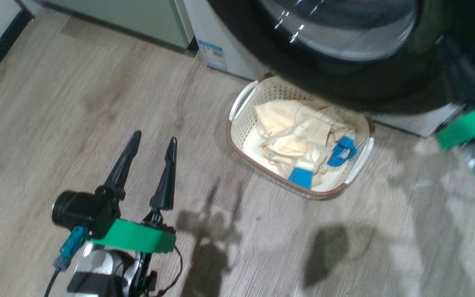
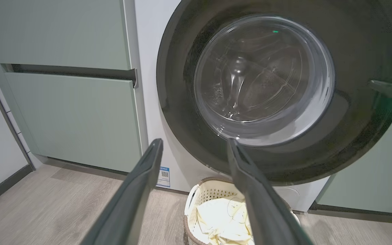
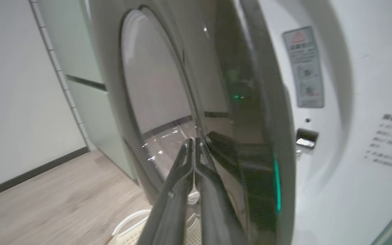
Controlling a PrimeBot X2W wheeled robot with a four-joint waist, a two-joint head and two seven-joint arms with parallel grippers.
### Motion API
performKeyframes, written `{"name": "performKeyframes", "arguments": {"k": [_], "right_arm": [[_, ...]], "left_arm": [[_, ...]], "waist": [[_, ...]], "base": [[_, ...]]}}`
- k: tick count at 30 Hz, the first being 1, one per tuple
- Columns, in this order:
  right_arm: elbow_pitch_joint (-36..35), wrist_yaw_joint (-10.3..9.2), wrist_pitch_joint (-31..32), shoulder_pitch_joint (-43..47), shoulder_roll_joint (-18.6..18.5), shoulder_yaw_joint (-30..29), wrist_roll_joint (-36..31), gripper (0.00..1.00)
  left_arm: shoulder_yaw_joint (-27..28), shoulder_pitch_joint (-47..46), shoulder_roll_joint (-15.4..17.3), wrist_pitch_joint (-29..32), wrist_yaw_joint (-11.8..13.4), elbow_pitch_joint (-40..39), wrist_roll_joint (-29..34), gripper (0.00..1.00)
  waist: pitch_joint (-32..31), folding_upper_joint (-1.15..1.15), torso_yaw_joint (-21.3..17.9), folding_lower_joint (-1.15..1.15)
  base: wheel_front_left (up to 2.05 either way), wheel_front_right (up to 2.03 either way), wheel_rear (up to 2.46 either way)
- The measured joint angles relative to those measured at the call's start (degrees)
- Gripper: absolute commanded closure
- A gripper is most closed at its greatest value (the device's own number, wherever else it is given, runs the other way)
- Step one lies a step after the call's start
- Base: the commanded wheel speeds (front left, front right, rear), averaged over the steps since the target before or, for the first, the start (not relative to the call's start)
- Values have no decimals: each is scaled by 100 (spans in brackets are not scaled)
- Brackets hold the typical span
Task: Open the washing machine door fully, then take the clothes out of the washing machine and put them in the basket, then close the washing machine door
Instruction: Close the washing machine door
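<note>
Washing machine (image 2: 146,85): white front, set between pale green cabinets (image 2: 70,115). The washing machine door (image 2: 267,81) is almost home. In the right wrist view a narrow gap remains between its glossy black rim and the front panel, with the metal latch catch (image 3: 306,137) exposed. No fabric is visible through the glass. The basket (image 1: 243,123) sits on the floor (image 1: 76,103) just in front of the machine, partly under the door's lower rim. The clothes (image 1: 299,132) are piled inside it, blue cuffs uppermost. The right end effector (image 3: 194,143) has its fingers pressed together and holds nothing. It lies against the door's outer face near the free edge. The left end effector (image 1: 155,137) has its fingers spread wide and is empty, hovering over bare floor well left of the basket. Judgement: closing step, near its end. Risks: the closed fingers bear on a slick curved surface, so an off-square push could make them skate towards the rim and leave the door unlatched. A weak push could let it rebound. The basket looks clear below the door, though the margin is hard to read. Orientation: the door is round, so it has no long axis. It stands upright with its face out towards the room, free edge on the latch side. The basket opens upward, its long axis lying roughly along the machine front.
</note>
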Motion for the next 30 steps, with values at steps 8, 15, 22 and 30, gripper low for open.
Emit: {"name": "performKeyframes", "arguments": {"k": [8,15,22,30], "right_arm": [[531,0,-1,-1077,-234,-237,-146,100],[910,0,-1,-1701,-289,-359,-190,100],[1035,0,-1,-1825,-296,-292,-232,100],[817,0,-1,-1730,-291,34,-193,100]], "left_arm": [[31,-321,-158,-3,-148,8,43,0],[101,-456,-258,-3,-198,97,85,0],[124,-536,-290,-3,-248,133,86,0],[156,-537,-305,-3,-296,154,85,0]], "waist": [[438,0,171,0],[671,0,258,0],[712,0,286,-1],[627,0,236,-1]], "base": [[0,0,0],[0,0,0],[0,0,0],[0,0,0]]}}
